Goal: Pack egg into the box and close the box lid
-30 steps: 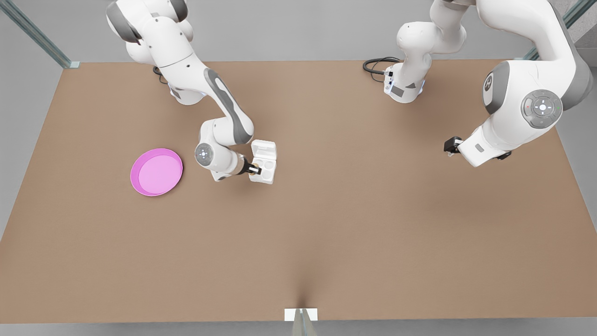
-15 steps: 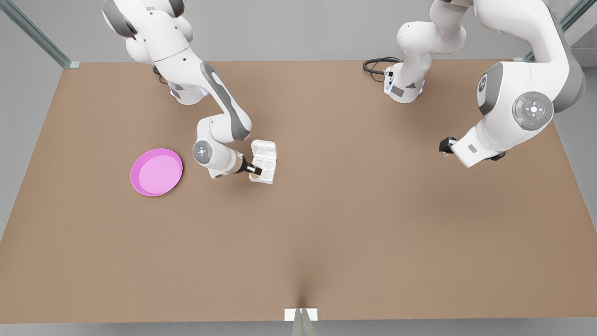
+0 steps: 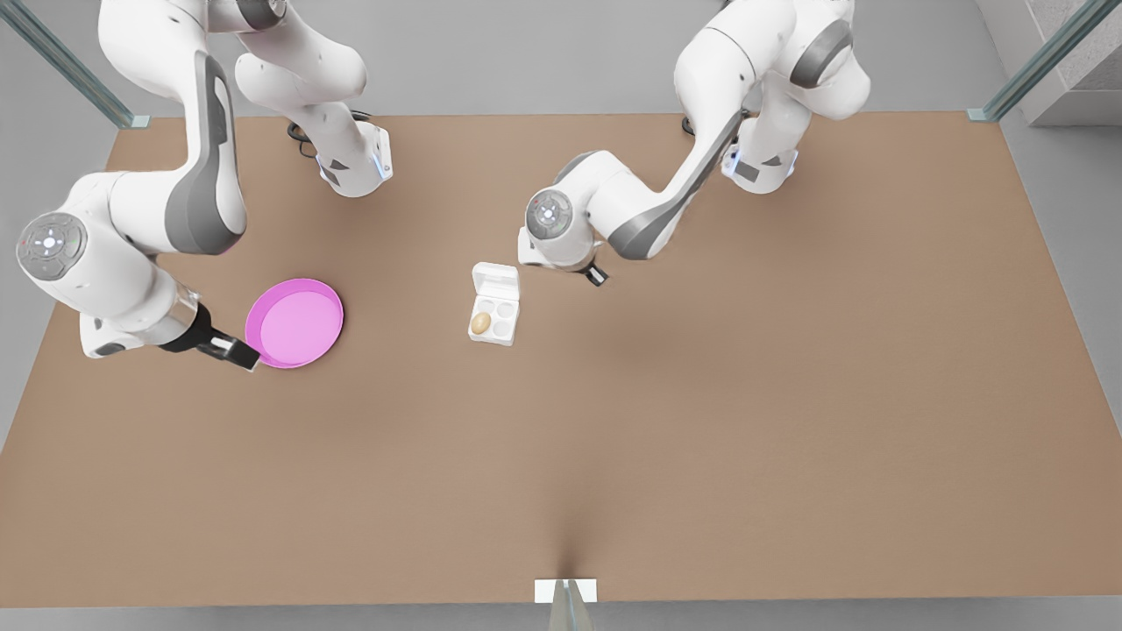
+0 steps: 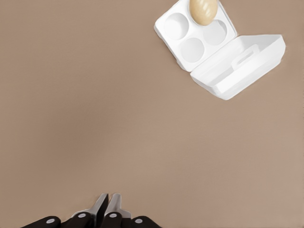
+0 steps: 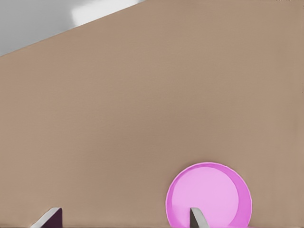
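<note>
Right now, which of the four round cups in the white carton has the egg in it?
The cup at the front-left corner of the white rectangular carton in the front view, farthest from the open hinged lid, holds the tan-brown oval egg; the other three are empty.

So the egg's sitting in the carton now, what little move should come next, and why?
Probably the left gripper, fingers shut and close beside the box lid, should nudge it over. The egg already rests in a cup of the box, the lid lies open, and the right gripper waits by the pink plate.

White/grey arms, blk fingers
</note>
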Robot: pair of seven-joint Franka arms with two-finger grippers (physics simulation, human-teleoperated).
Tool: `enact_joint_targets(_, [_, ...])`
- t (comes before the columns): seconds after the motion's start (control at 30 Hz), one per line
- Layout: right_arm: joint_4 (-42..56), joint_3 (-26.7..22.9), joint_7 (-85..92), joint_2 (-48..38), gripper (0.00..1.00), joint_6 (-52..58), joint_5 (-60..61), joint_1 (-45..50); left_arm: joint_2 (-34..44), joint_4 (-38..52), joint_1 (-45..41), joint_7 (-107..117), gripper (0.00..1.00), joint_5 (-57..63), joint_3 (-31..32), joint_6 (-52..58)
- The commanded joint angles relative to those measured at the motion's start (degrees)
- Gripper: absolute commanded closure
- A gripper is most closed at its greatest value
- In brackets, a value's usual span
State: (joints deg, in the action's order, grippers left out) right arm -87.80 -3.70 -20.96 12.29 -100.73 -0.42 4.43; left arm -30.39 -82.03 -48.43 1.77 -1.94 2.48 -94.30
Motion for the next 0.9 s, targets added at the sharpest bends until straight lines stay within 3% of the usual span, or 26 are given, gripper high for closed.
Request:
enact_joint_targets(0.0, [4.12,0.01,20.78,3.70,0.00,6.60,-3.19,-0.65,-1.51,0.03,-2.63,23.36,0.79,-1.05,-0.02,-4.93])
enact_joint_targets(0.17, [4.48,0.01,20.78,3.97,0.00,6.60,-3.01,-0.73,-2.83,-3.14,-10.36,29.33,0.79,-1.14,-0.02,-4.14])
enact_joint_targets(0.3, [4.48,-0.07,20.78,3.97,0.00,6.60,-3.10,-0.82,-6.78,-2.52,-12.12,44.19,0.79,-4.91,-0.02,-15.21])
enact_joint_targets(0.47, [4.66,-0.25,20.78,3.88,0.00,6.60,-3.01,-0.82,-16.01,11.28,-12.21,66.96,0.79,-7.55,-0.02,-18.99])
enact_joint_targets(0.87, [4.57,-0.25,20.70,3.88,0.00,7.39,-3.10,-0.82,-18.30,14.61,-11.68,69.50,0.79,-7.64,-0.28,-19.08])
